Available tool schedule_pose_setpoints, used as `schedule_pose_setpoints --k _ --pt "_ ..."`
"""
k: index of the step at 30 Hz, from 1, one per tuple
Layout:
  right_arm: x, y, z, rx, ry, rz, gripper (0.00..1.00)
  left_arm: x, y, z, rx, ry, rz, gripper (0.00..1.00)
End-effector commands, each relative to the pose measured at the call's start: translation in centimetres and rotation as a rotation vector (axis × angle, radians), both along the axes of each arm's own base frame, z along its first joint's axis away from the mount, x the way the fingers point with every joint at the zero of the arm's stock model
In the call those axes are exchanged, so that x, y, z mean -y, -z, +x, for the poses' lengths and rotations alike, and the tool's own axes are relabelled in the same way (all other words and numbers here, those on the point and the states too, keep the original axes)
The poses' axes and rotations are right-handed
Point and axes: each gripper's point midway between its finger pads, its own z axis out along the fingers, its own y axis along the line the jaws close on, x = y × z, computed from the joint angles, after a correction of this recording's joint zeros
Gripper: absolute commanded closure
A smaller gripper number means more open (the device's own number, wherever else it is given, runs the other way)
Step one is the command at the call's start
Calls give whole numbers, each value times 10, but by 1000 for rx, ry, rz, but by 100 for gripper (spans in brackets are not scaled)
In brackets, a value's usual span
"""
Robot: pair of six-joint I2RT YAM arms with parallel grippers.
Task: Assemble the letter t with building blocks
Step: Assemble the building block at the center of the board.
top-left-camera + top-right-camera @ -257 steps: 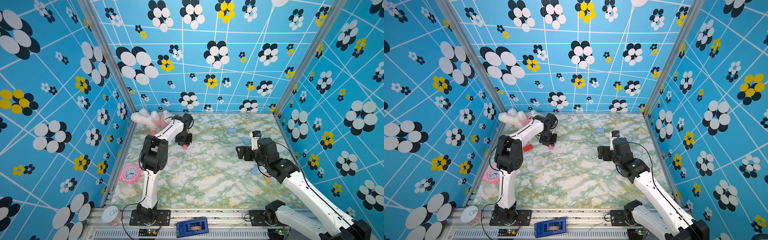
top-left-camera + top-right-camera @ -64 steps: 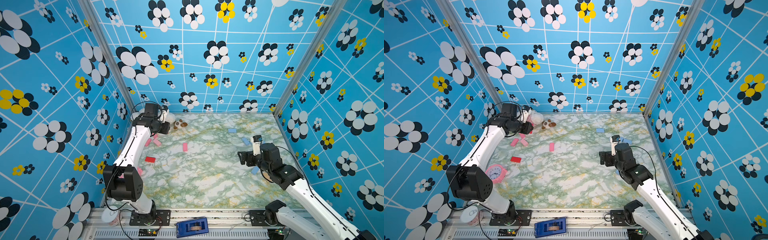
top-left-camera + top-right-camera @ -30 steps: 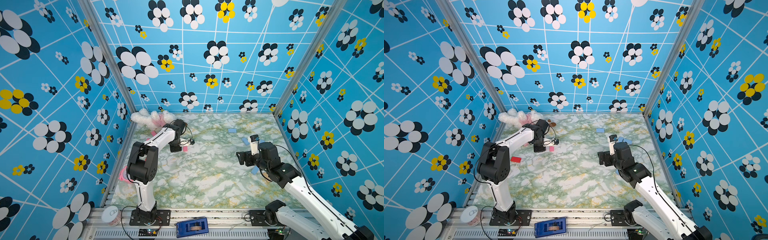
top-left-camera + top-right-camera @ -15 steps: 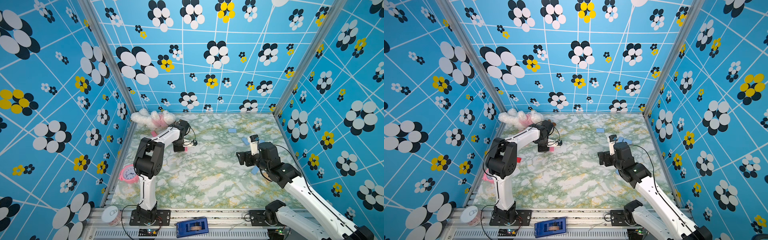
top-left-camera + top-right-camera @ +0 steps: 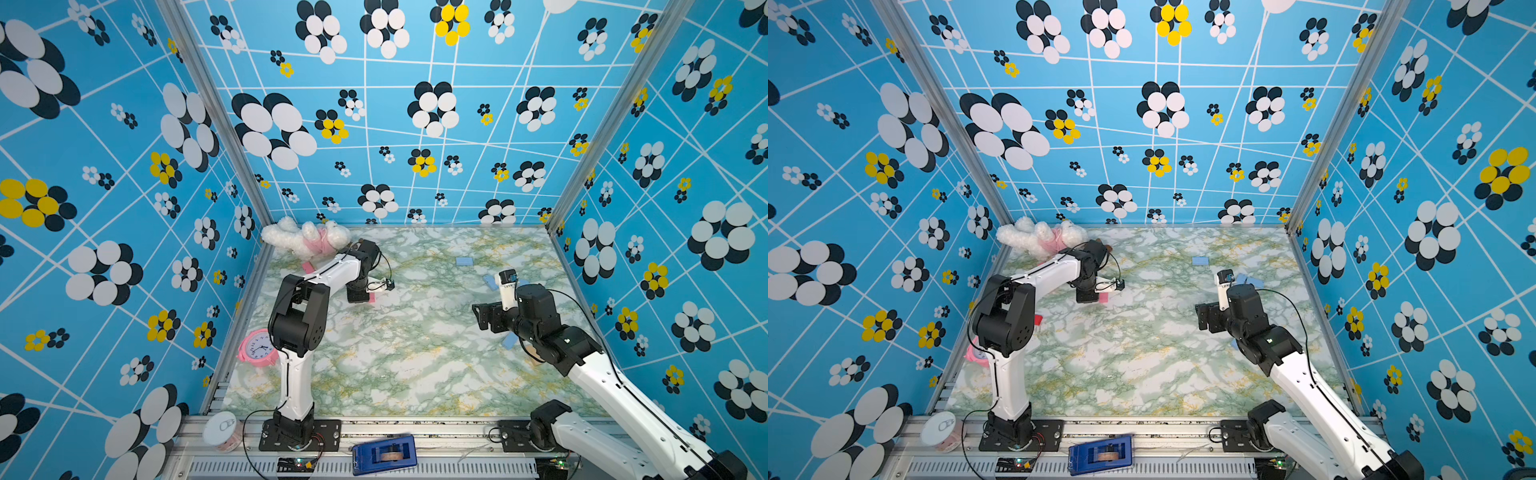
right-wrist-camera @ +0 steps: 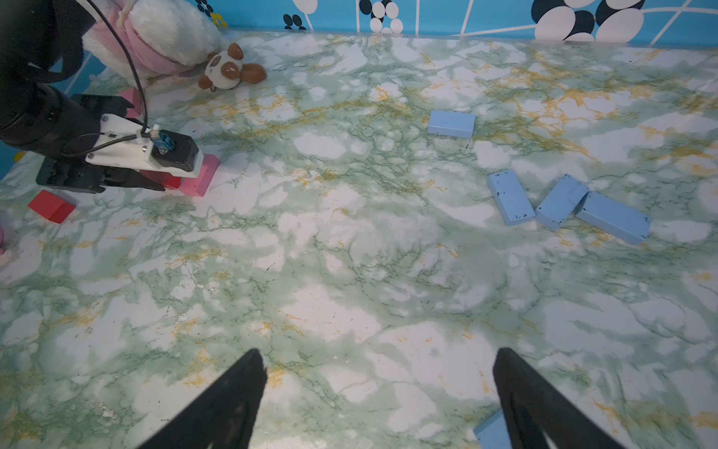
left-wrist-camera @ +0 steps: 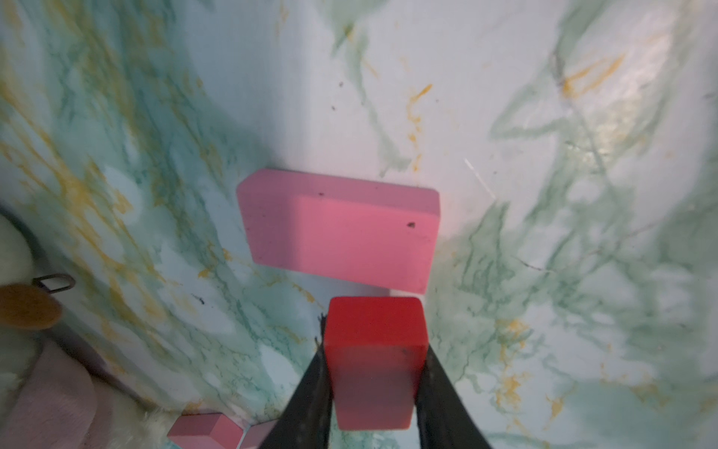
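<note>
**Left gripper (image 7: pixel 375 346) brings a red block (image 7: pixel 373 365) to the pink block (image 7: pixel 342 233), near the back-left part of the marble table (image 5: pixel 415 353).**

Walls close the table on three sides. A plush toy (image 5: pixel 307 241) lies in the back-left corner and an alarm clock (image 5: pixel 258 348) stands at the left edge, and a wide stretch of marble lies between the two arms. The left arm rises from the front rail, bends at a high elbow and reaches back, with the wrist pointing down. Its jaws are clamped on the two sides of the red block. The end of this block stands just beside the long side of the pink block, with a thin strip of table between them. A second red block (image 6: pixel 52 206) lies near. The right gripper (image 6: pixel 379 353) hovers above the right side with its jaws wide apart, holding nothing. Light blue blocks (image 6: pixel 509 196) lie on the table beyond it.
</note>
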Motion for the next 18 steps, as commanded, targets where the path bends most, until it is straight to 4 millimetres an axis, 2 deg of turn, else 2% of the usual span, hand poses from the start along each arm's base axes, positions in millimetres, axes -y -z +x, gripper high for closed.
schedule_pose_setpoints --k 1,9,18 --pt "-6 -10 3 29 -20 15 5 -1 12 -5 -31 24 21 100" --pt "-5 -10 2 29 -18 14 5 2 22 -17 -63 42 32 95" --pt "-5 -10 2 32 -17 16 5 5 23 -21 -72 35 27 89"
